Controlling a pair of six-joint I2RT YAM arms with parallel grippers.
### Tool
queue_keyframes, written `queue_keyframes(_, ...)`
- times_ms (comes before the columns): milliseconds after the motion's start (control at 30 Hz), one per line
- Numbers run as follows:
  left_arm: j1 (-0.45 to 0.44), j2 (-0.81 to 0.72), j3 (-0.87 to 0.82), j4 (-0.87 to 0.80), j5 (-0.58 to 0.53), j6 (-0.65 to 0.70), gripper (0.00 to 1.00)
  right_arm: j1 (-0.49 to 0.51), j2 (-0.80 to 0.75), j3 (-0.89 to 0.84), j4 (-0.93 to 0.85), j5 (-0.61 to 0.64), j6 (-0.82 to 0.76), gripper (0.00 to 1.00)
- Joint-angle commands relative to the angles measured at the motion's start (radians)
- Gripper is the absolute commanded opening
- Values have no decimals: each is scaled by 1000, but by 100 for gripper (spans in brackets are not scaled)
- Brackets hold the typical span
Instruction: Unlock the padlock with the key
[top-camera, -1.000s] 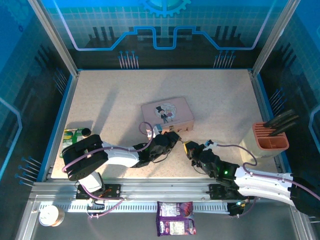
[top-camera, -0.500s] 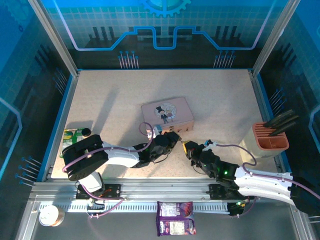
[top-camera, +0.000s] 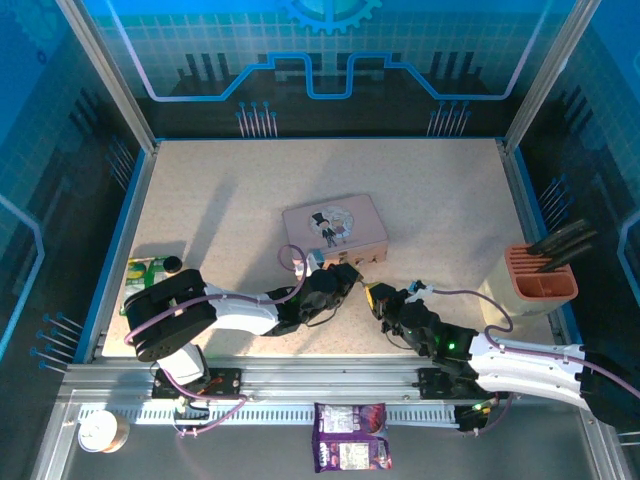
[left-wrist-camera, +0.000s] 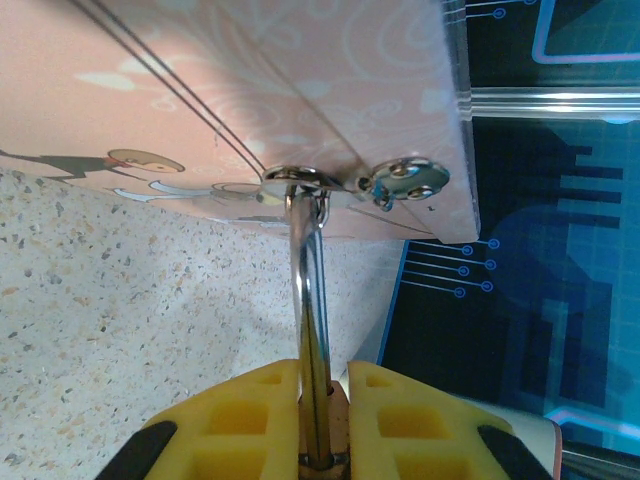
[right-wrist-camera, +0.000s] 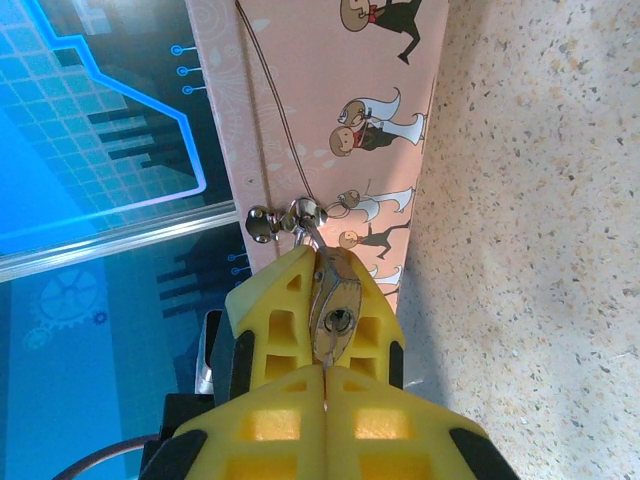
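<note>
Holding the padlock (right-wrist-camera: 335, 312) steady is the step you are in. Your left gripper (left-wrist-camera: 322, 378) is clamped on its brass body. The thin silver shackle (left-wrist-camera: 309, 290) rises from between those fingers and hooks through the hasp ring (left-wrist-camera: 292, 178) on the front of the pink tin (left-wrist-camera: 330, 70).

Your right gripper (right-wrist-camera: 325, 385) has its fingers pressed tight together, tips just below the lock's underside. The round keyhole (right-wrist-camera: 340, 321) faces straight back at them. By my reading you are past the insertion stage, with the turn already made.

I cannot make out the key; if it sits between the right fingers, it is hidden in their seam.

The next move calls for drawing the right gripper back from the lock, then opening it. Brace with the left fingers so the lock does not swing on the ring.

The lock itself looks tiny, dull brass under a bright shackle. The shackle appears seated in the body, and its top hangs off the tin well beyond the left fingertips.
</note>
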Motion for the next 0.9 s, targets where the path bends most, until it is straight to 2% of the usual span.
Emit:
queue_keyframes(0, -21, -52, 64, 126, 1, 37, 0, -4, -13, -10, -23, 36, 19, 0)
queue_keyframes(533, -30, -64, 72, 147, 12, 60, 0, -72, 48, -27, 72, -84, 38, 0)
queue_keyframes(867, -40, -65, 61, 156, 15, 95, 0, -109, 8, -33, 71, -114, 22, 0)
